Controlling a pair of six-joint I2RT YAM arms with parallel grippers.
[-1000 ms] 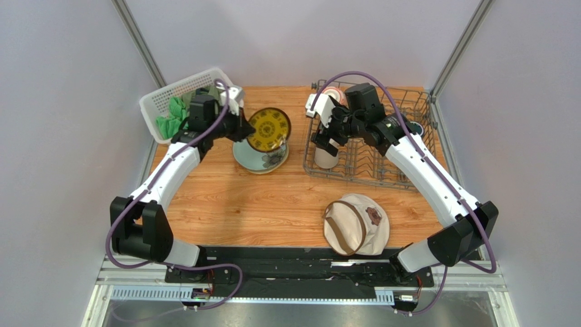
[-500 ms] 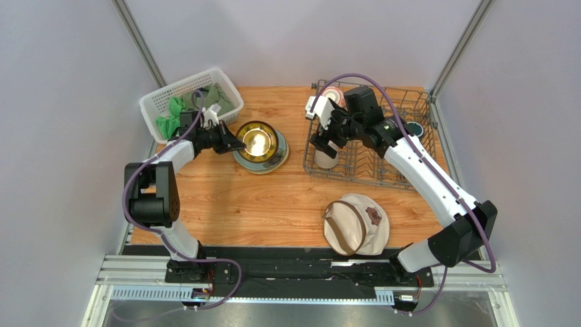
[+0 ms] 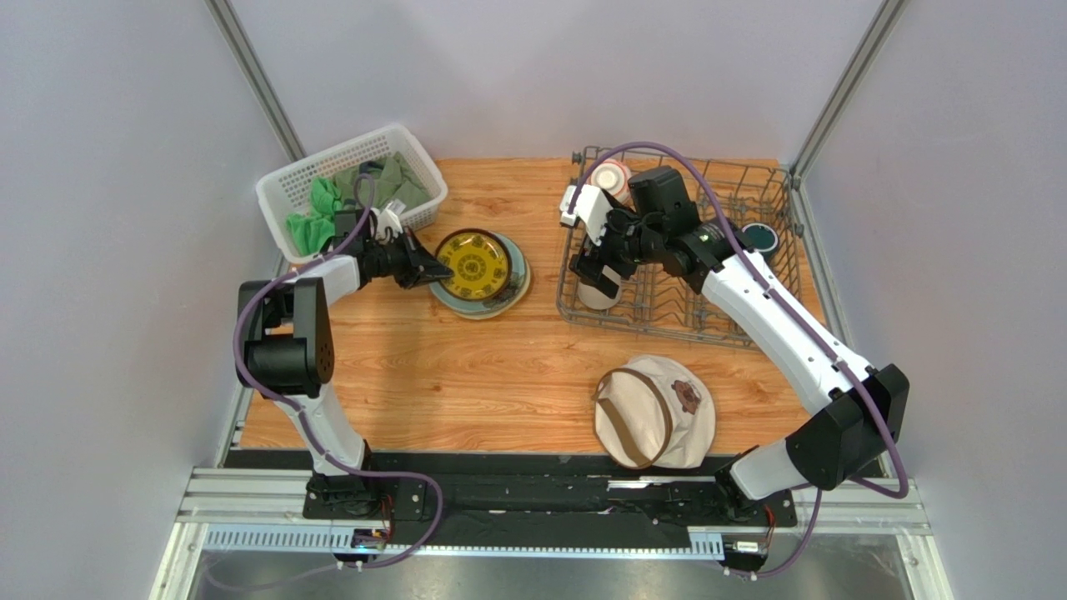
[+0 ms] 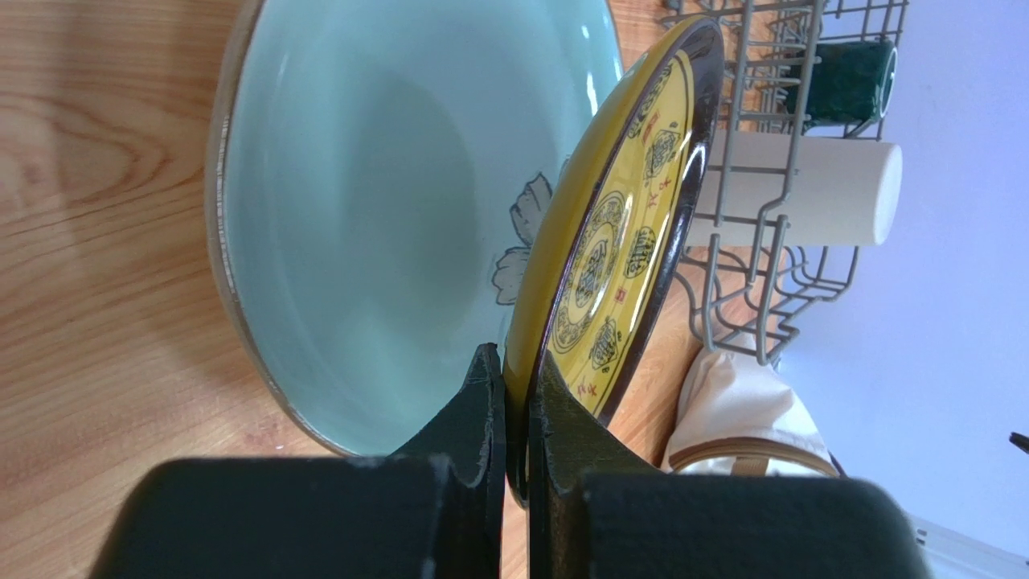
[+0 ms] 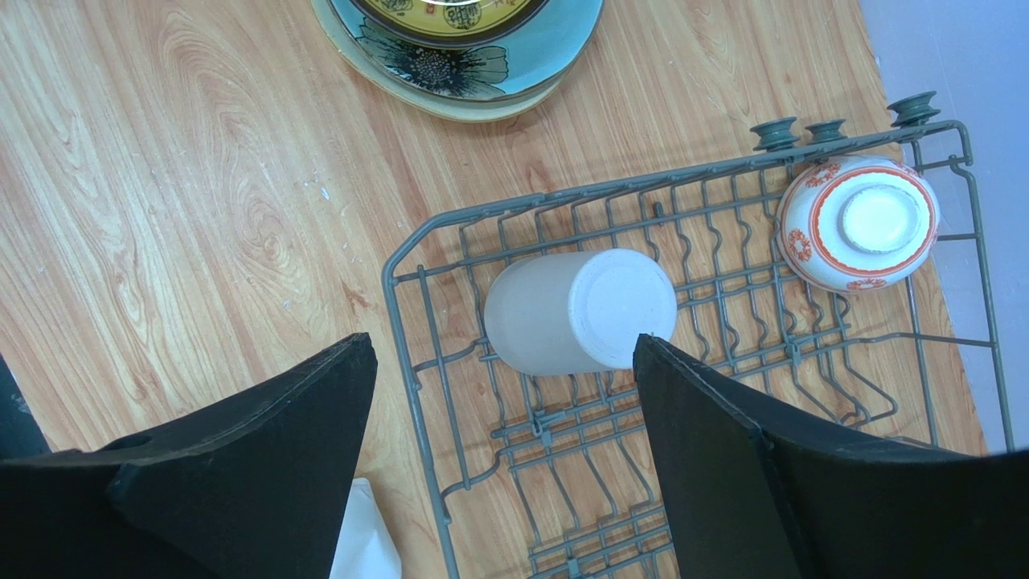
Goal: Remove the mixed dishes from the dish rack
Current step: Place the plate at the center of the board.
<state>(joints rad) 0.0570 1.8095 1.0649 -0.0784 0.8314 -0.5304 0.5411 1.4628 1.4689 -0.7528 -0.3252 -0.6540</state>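
Since the earlier frame, the small dark yellow-patterned plate (image 4: 610, 229) has been lowered further and is now tilted only slightly over the pale green plate (image 4: 387, 193) on the table (image 3: 413, 375). Its rim is clamped by the left gripper (image 4: 517, 398). The right gripper (image 5: 501, 356) is held with jaws wide apart directly above the beige tumbler (image 5: 580, 311), which stands upside down in the near-left part of the dish rack (image 5: 411, 278). The red-orange-and-white patterned bowl (image 5: 860, 223) is seen upturned in the rack's far-left corner. The dark green mug (image 3: 759, 236) is noted at the rack's right side.
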